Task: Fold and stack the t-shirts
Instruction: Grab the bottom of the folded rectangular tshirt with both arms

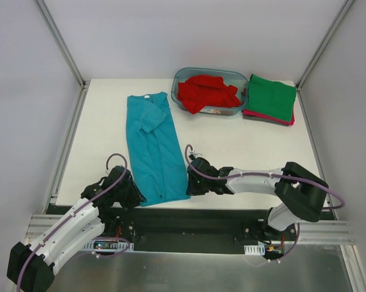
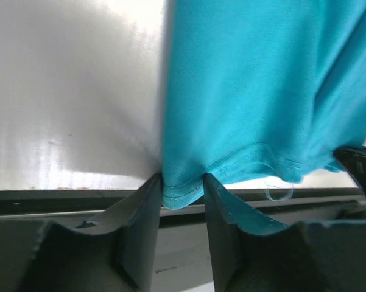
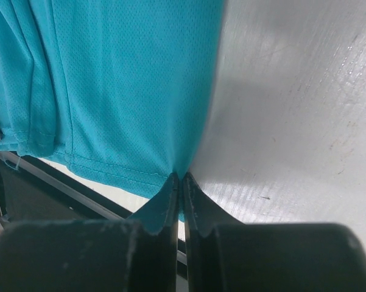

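Observation:
A teal-blue t-shirt (image 1: 152,146) lies lengthwise on the white table (image 1: 243,152), folded narrow, with its hem at the near edge. My left gripper (image 1: 137,196) is at the hem's left corner. In the left wrist view its jaws (image 2: 183,176) stand apart with the bunched hem (image 2: 183,193) filling the gap between them. My right gripper (image 1: 190,182) is at the hem's right corner, and the right wrist view shows it (image 3: 180,175) pinched shut on the teal cloth (image 3: 109,79). A red t-shirt (image 1: 207,92) lies crumpled in the tub. A folded green t-shirt (image 1: 271,97) rests on a magenta one (image 1: 269,119).
The clear blue-tinted tub (image 1: 176,80) stands at the back centre, and the folded stack sits to its right. The table's near edge and a black rail (image 2: 61,204) run just beneath both grippers. Metal frame posts (image 1: 61,42) flank the table.

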`<act>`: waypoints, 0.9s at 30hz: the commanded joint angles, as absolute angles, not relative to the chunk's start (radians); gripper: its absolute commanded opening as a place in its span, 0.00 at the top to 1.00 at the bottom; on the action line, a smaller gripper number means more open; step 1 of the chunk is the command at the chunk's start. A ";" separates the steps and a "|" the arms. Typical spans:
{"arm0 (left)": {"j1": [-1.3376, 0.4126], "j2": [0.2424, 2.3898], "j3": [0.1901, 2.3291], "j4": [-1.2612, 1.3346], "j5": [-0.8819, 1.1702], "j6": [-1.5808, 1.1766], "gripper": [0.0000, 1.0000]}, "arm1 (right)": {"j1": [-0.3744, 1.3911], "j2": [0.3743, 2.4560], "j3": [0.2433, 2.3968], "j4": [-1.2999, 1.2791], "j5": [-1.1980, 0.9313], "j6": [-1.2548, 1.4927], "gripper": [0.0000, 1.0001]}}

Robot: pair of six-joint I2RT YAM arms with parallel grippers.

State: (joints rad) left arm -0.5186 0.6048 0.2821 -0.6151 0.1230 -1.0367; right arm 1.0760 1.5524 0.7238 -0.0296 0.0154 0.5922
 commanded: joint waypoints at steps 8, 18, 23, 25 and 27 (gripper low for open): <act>-0.551 0.529 0.295 -0.727 0.123 -1.045 1.00 | 1.101 1.451 0.637 -0.074 0.012 0.607 0.96; -0.555 0.462 0.368 -0.710 0.167 -1.040 1.00 | 1.106 1.376 0.672 -0.050 -0.121 0.588 0.94; -0.554 0.480 0.408 -0.623 0.100 -1.017 1.00 | 1.094 1.400 0.811 -0.158 -0.051 0.514 0.94; -0.554 0.523 0.437 -0.579 0.075 -0.996 1.00 | 1.077 1.405 0.854 -0.189 -0.023 0.493 0.95; -0.554 0.569 0.478 -0.558 0.020 -0.977 1.00 | 1.059 1.414 0.893 -0.212 -0.006 0.471 0.95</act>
